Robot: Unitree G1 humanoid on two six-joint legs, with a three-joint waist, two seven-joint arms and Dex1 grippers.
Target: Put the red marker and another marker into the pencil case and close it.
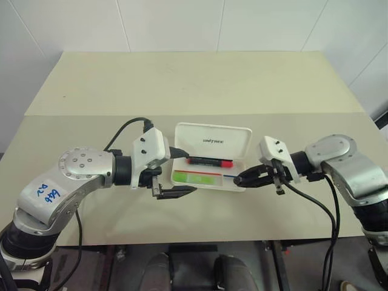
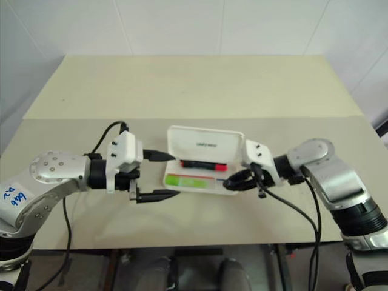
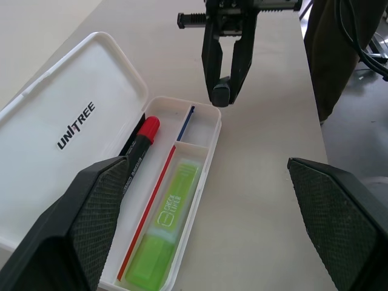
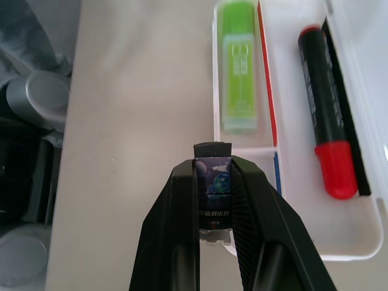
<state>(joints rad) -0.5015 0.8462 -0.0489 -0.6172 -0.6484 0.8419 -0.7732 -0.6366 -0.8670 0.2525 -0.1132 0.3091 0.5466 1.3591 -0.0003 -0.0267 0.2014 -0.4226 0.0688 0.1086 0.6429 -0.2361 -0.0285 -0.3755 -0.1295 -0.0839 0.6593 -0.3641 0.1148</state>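
Surface: pale beige table against white wall panels.

Pencil case: lid propped open, so the tray is reachable. The red marker lies in the rear channel; the green marker lies in the front channel. Both are already stowed.

Left gripper: jaws spread wide, empty, at the case's left end, likely placed to steady it or swing the lid.

Right gripper: clamped on a small dark block, poised just above the tray's end compartment, apparently to drop it in.
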